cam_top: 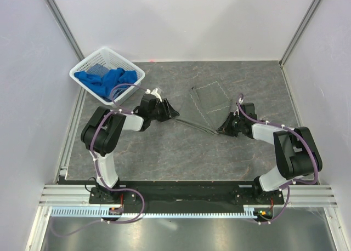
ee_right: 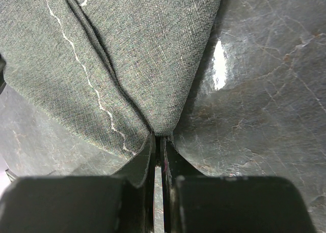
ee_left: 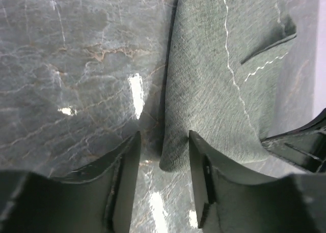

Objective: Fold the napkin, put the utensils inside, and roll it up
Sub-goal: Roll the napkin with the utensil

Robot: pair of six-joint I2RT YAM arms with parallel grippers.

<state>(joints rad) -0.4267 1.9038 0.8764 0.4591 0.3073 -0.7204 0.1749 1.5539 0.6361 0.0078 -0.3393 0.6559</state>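
Just one napkin (cam_top: 211,100) — right gripper (ee_right: 159,141) pinching it, left gripper (ee_left: 164,137) parted.

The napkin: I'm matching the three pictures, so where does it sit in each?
Top external: napkin right of centre, stretched between the arms.
Left wrist: right half, corner between the open left gripper.
Right wrist: upper left, corner pinched by the right gripper.
Shared landmark: its pale stitched hem.

A lab test cell: white panel walls (cam_top: 192,21), aluminium framing (cam_top: 66,193), marbled tabletop (cam_top: 181,152).
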